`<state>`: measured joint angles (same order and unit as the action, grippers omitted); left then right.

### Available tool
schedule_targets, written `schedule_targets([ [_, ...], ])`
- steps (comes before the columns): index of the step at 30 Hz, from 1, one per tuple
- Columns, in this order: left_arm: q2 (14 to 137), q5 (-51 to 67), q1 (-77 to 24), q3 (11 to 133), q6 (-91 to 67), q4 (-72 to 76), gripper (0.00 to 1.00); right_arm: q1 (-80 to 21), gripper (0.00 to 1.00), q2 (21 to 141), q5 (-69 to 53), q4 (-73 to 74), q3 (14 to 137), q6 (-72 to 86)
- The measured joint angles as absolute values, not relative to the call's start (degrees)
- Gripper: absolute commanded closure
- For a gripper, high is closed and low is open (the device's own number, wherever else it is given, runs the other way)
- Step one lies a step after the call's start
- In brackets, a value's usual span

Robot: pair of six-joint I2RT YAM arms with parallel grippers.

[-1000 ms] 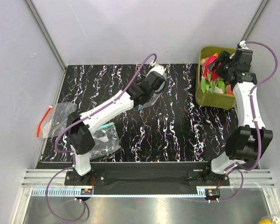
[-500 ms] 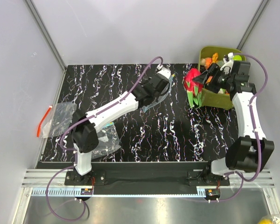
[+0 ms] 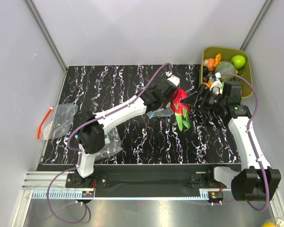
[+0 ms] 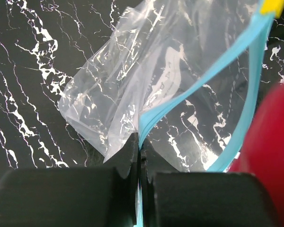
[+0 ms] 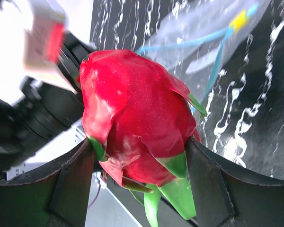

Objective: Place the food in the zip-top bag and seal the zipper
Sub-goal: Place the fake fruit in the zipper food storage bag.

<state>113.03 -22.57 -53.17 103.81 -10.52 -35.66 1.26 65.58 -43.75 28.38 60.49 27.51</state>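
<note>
My left gripper (image 3: 172, 94) is shut on the blue-green zipper (image 4: 203, 78) of the clear zip-top bag (image 4: 142, 71). The bag hangs from the jaws just above the table's middle (image 3: 158, 112), and its mouth is parted. My right gripper (image 3: 191, 103) is shut on a red toy dragon fruit with green leaves (image 3: 180, 108). It holds the fruit right beside the left gripper and the bag's mouth. In the right wrist view the fruit (image 5: 137, 109) fills the space between my fingers (image 5: 71, 184), with the bag and its zipper (image 5: 189, 41) just behind.
An olive-green tub (image 3: 244, 53) at the back right holds several more toy fruits. A clear bag with an orange-red strip (image 3: 43, 122) lies at the left edge. Another clear bag (image 3: 110, 143) lies by the left arm's base.
My right gripper lifted the dragon fruit out of the tub and carried it left to the bag. My left gripper moved right and nearer with the bag.
</note>
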Motion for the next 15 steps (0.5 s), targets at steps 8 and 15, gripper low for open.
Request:
schedule_targets([
  [8, 113.03, -21.28, -53.15, 104.09, -11.14, -35.88, 1.00, 0.27, 0.71, 63.92, -44.64, 27.03, 52.07, 28.88],
  [15, 112.60, -17.32, -52.77, 104.47, -12.32, -35.75, 1.00, -1.93, 0.72, 65.04, -45.60, 23.27, 49.54, 30.55],
])
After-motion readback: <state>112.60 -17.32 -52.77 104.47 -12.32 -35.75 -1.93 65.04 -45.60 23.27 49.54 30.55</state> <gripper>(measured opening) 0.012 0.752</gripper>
